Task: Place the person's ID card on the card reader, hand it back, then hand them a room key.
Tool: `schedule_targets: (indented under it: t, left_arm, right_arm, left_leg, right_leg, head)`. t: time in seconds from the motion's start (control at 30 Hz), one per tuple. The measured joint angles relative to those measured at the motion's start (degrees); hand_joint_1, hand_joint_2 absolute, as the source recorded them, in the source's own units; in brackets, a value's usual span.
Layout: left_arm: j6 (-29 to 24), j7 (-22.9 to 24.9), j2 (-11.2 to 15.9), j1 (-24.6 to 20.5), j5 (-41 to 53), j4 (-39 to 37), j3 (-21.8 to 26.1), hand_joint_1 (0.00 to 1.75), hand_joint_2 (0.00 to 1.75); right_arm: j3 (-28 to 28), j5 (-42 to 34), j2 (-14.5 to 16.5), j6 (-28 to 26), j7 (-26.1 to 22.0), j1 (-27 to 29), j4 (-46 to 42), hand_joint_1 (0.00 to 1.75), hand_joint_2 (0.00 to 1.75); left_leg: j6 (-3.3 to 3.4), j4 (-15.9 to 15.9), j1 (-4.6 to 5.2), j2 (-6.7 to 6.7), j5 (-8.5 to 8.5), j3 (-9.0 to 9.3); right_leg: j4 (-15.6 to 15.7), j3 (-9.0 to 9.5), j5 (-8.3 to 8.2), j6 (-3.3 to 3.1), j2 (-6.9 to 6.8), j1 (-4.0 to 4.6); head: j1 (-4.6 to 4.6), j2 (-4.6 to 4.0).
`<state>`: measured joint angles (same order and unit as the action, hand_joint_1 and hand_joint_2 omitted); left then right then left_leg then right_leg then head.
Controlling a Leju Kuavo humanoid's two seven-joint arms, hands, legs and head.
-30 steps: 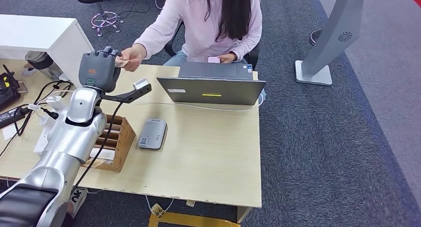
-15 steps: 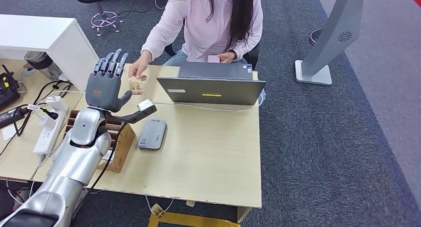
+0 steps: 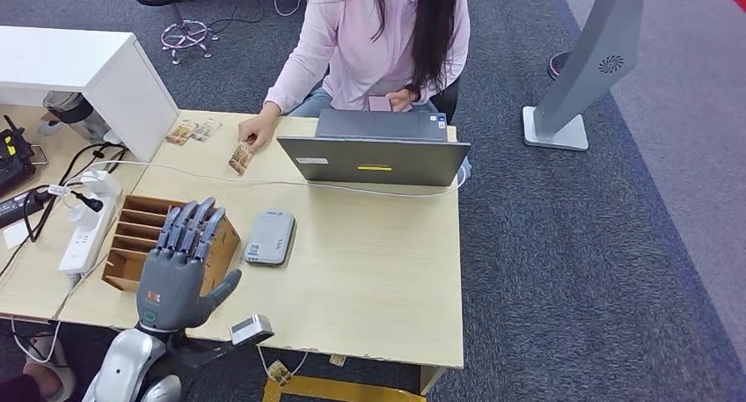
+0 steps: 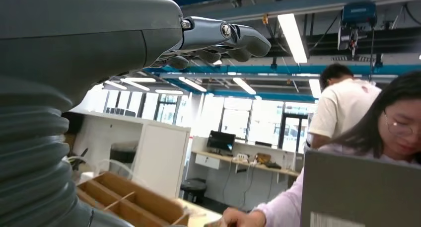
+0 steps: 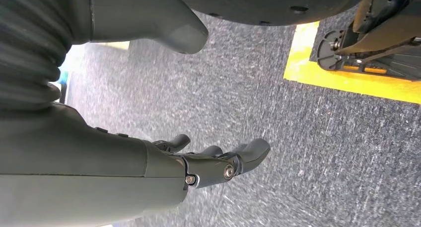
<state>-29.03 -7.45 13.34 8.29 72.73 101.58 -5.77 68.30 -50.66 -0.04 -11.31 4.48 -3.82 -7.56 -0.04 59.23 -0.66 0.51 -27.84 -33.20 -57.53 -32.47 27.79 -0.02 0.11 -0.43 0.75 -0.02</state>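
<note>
My left hand (image 3: 183,270) hovers open at the table's near edge, fingers straight and apart, holding nothing; its fingers (image 4: 218,36) also show in the left wrist view. The grey card reader (image 3: 270,237) lies flat just to its right. A person in a pink top (image 3: 374,41) sits behind the laptop and holds a card (image 3: 240,158) down on the table with a hand (image 3: 259,133). Two more cards (image 3: 193,131) lie at the far left of the table. My right hand (image 5: 208,162) hangs open over the carpet.
A wooden compartment box (image 3: 141,239) stands under my left fingers. A grey laptop (image 3: 376,152) with a white cable sits at the far edge. A power strip (image 3: 88,226) and cables lie left, beside a white cabinet (image 3: 84,68). A grey stand (image 3: 581,76) is on the carpet.
My left hand let go of the card into the person's hand, opened, and dropped back from the far side to the near edge. The person brought the card down to the table.
</note>
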Motion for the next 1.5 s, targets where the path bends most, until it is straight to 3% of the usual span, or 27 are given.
schedule_targets:
  t: [0.27,0.47,0.63,0.8,1.07,1.5]
  left_arm:
    - [1.24,1.48,-0.17,12.65,1.73,6.8,1.12,0.0,1.75]
    - [2.35,5.56,-0.62,17.85,6.68,9.02,4.75,0.0,1.75]
    - [3.01,6.29,-1.43,19.48,8.4,9.28,9.32,0.0,1.75]
    - [6.23,6.07,-2.4,19.23,8.71,9.15,12.52,0.0,1.75]
    - [10.98,4.26,-3.05,14.01,7.67,5.25,19.04,0.0,1.75]
    - [14.53,4.46,-2.6,7.1,8.67,-2.75,19.84,0.0,1.75]
  right_arm:
    - [-1.59,-2.0,0.84,-1.26,0.04,0.26,0.0,0.0,1.75]
    - [-2.28,-2.96,1.15,-2.03,0.28,0.31,0.0,0.0,1.75]
    - [-2.38,-3.08,1.28,-2.08,0.43,0.31,0.0,0.0,1.75]
    - [-2.38,-3.09,1.31,-1.78,0.34,0.3,0.0,0.0,1.75]
    - [-2.33,-2.73,1.31,-1.07,0.36,0.23,0.0,0.0,1.75]
    - [-1.36,-2.13,1.28,-0.53,0.81,0.14,0.0,0.0,1.75]
  left_leg:
    - [0.0,0.0,0.0,-0.03,0.0,0.0]
    - [0.0,0.0,-0.01,-0.08,0.0,0.02]
    - [-0.01,-0.01,-0.03,-0.14,0.01,0.02]
    - [0.0,-0.01,-0.03,-0.16,0.01,0.02]
    - [-0.01,0.0,-0.04,-0.19,0.04,0.04]
    - [-0.01,0.0,-0.03,-0.19,0.04,0.04]
  right_leg:
    - [0.0,0.02,0.02,-0.01,-0.06,0.01]
    - [0.0,0.05,0.02,-0.02,-0.1,0.02]
    - [0.0,0.06,0.02,-0.02,-0.16,0.04]
    - [0.0,0.08,0.02,-0.02,-0.17,0.03]
    - [0.0,0.1,0.01,-0.03,-0.22,0.04]
    - [0.0,0.1,0.01,-0.02,-0.21,0.04]
  head:
    - [-0.01,0.0]
    - [0.01,0.0]
    - [0.01,0.0]
    - [-0.01,0.0]
    - [0.01,0.0]
    - [0.01,0.0]
